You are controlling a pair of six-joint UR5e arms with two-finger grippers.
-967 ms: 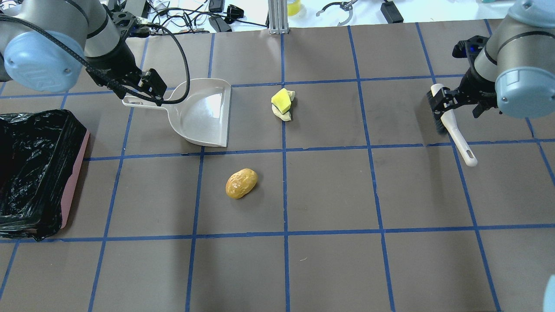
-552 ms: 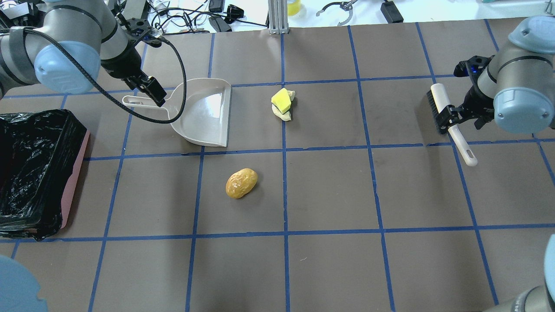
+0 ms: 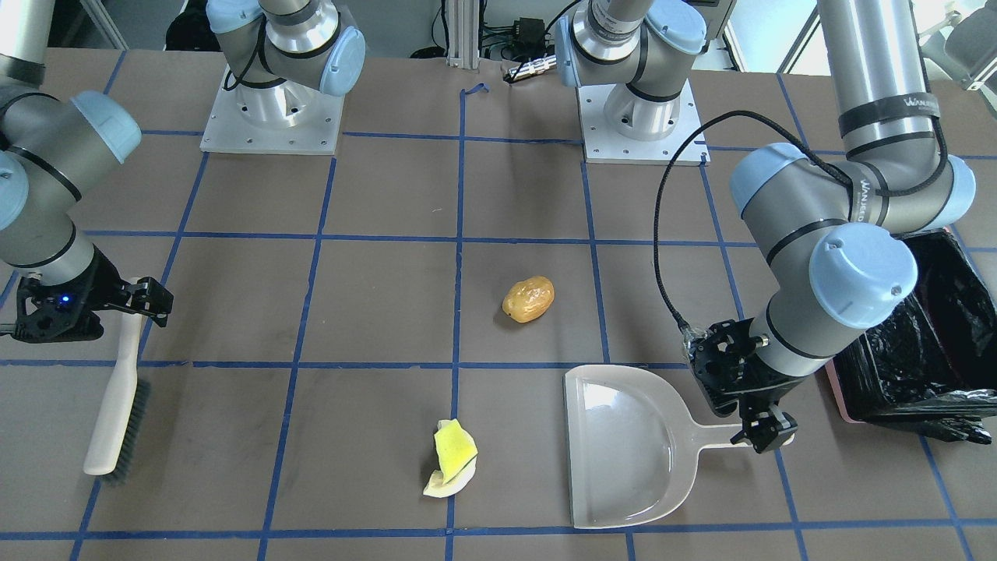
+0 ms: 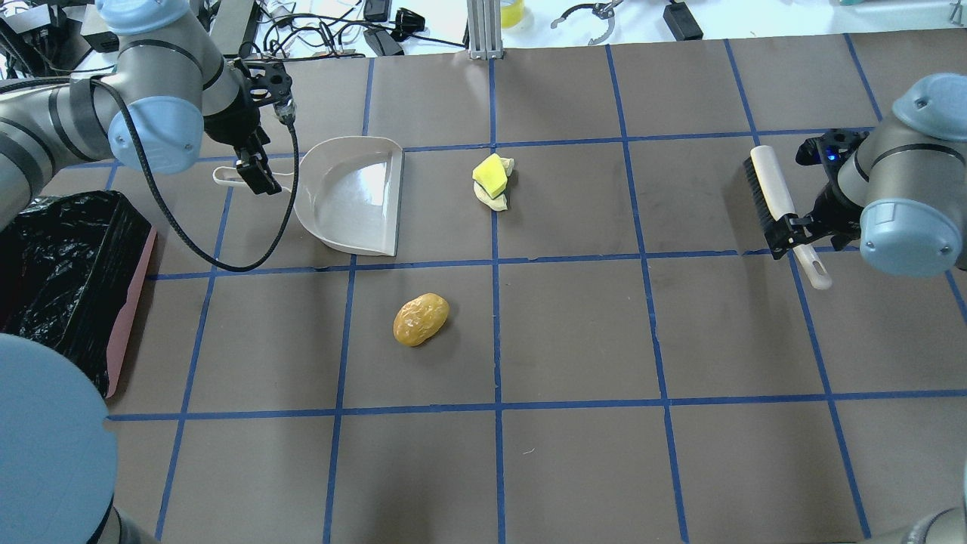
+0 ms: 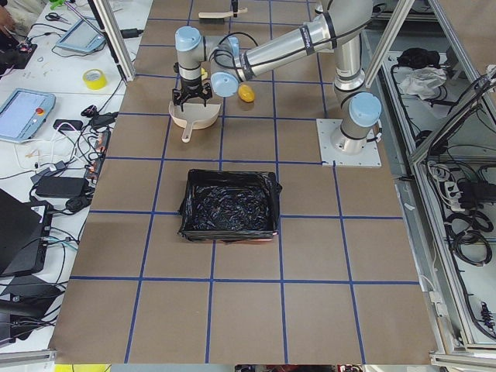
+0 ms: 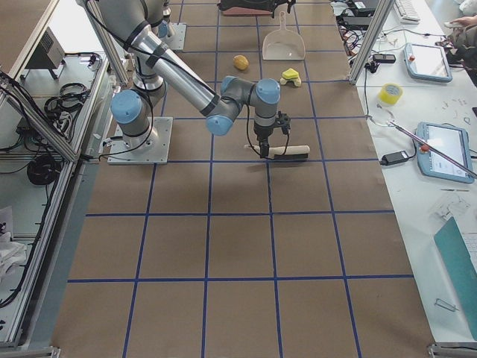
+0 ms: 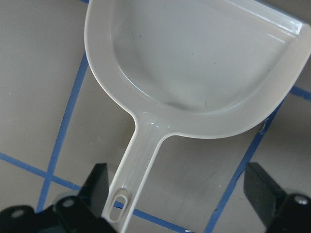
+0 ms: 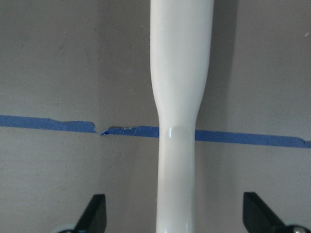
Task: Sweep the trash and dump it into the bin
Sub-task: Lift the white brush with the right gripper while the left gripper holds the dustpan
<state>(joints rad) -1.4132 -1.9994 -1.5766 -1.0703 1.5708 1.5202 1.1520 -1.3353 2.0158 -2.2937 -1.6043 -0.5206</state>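
Note:
The golden-brown potato-like lump (image 4: 421, 319) lies mid-table and also shows in the front view (image 3: 529, 298). The yellow-green sponge piece (image 4: 489, 175) rests on its cream scrap (image 4: 495, 200), right of the beige dustpan (image 4: 355, 196). The black-lined pink bin (image 4: 128, 317) stands at the left edge. My left gripper (image 4: 253, 170) is open and straddles the dustpan handle (image 7: 138, 160), its fingers (image 7: 99, 187) apart from it. My right gripper (image 4: 801, 234) is open over the handle of the white brush (image 4: 770, 185), which runs between the spread fingers (image 8: 95, 213).
The brush (image 3: 117, 405) lies flat on the mat at the robot's right edge. The dustpan (image 3: 623, 444) lies flat with its mouth toward the sponge (image 3: 454, 452). Cables and tools lie beyond the table's far edge (image 4: 378, 30). My left arm's elbow (image 4: 45, 453) overhangs the near left corner.
My right gripper has slid along the brush handle toward its near end. My left gripper has turned and shifted slightly over the dustpan handle. The trash, dustpan and brush have not moved.

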